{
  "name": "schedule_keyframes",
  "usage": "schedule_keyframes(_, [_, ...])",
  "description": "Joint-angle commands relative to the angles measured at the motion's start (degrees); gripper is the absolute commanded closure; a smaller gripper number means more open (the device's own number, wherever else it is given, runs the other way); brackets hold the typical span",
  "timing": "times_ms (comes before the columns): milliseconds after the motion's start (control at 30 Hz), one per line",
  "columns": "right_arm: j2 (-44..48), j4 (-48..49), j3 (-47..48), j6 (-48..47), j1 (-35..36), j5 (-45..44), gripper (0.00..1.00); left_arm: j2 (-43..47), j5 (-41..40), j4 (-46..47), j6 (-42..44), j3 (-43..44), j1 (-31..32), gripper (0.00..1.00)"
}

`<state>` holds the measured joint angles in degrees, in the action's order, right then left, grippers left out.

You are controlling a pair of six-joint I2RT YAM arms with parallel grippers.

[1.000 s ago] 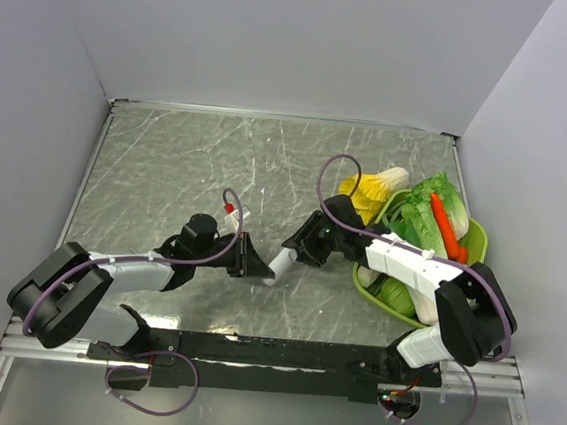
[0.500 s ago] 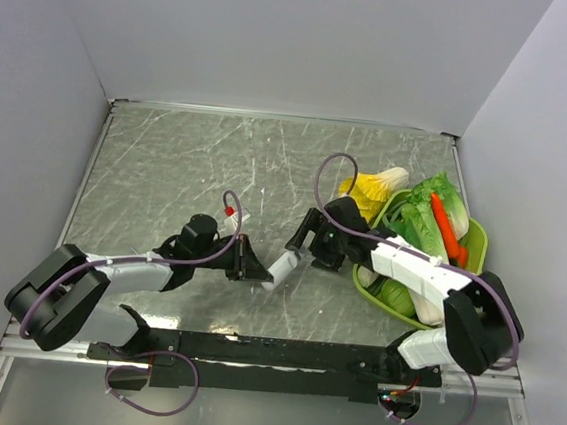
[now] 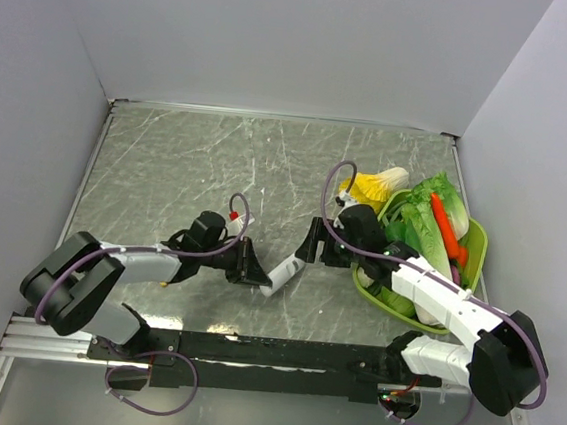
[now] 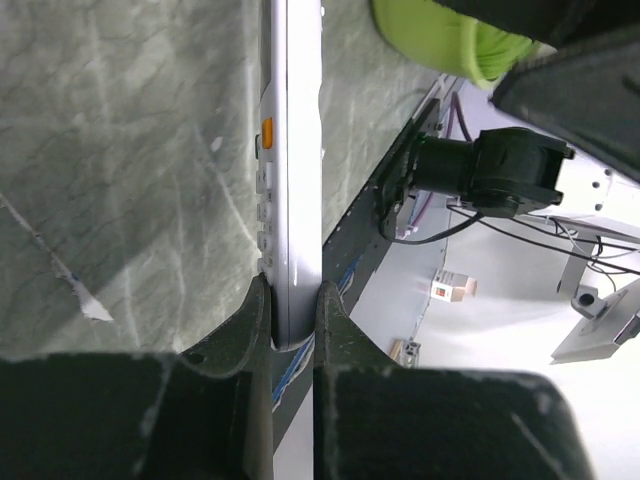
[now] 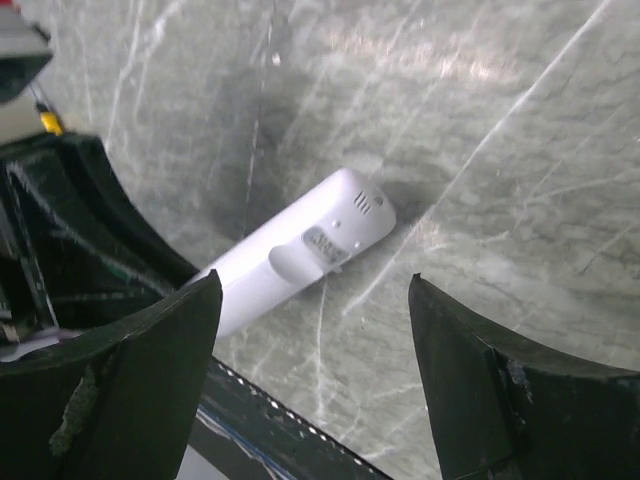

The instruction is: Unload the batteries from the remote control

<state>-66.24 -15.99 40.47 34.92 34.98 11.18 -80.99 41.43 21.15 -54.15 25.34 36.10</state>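
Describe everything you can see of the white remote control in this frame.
The remote control is a slim white plastic bar with a rounded free end. One face carries an orange button and a row of pale ones. The opposite face, turned up, shows small slots and a closed-looking cover latch. No batteries show. It lies diagonally, low over the table. The left hand clamps one end between its fingers, and the other end points toward the open right hand, which does not touch it.
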Motion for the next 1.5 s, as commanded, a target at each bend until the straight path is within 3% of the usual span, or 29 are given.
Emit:
schedule_keyframes(0, [0.7,2.3,-2.1,-1.6,-0.2,3.1,0.18,-2.9,3.8,2.2,-1.5,2.0,-0.4,0.88])
schedule_keyframes(200, [1.6,5.8,-5.3,-1.3,0.8,6.4,0.19,-5.1,4.3,3.6,-2.4,1.5,-0.7,0.78])
schedule_keyframes(233, [1.7,7.2,-5.8,-1.3,1.1,6.9,0.19,-5.1,4.6,4.5,-2.6,1.1,-0.7,0.72])
schedule_keyframes(333, [1.0,9.9,-7.4,-1.3,1.5,8.6,0.21,-4.9,4.8,6.2,-3.2,0.2,-0.7,0.65])
schedule_keyframes(533, [-2.6,13.0,-7.4,-0.4,1.7,11.7,0.26,-3.7,5.2,11.4,-5.0,-2.5,-0.8,0.6])
schedule_keyframes(900, [-6.4,15.5,-6.7,1.6,1.8,11.2,0.32,-2.5,5.9,24.7,-9.8,-7.2,-0.8,0.68])
schedule_keyframes(1133, [-5.8,15.5,-7.2,1.1,1.9,11.7,0.33,-3.4,6.4,26.8,-10.6,-7.3,-0.8,0.79])
schedule_keyframes(1333, [-6.1,13.0,-7.2,1.6,1.9,9.1,0.34,-4.2,5.3,25.9,-9.5,-7.3,-0.8,0.62])
schedule_keyframes(1467, [-3.9,12.9,-8.1,1.9,1.9,8.7,0.33,-1.5,-1.0,20.5,-5.6,-7.8,-0.8,0.51])
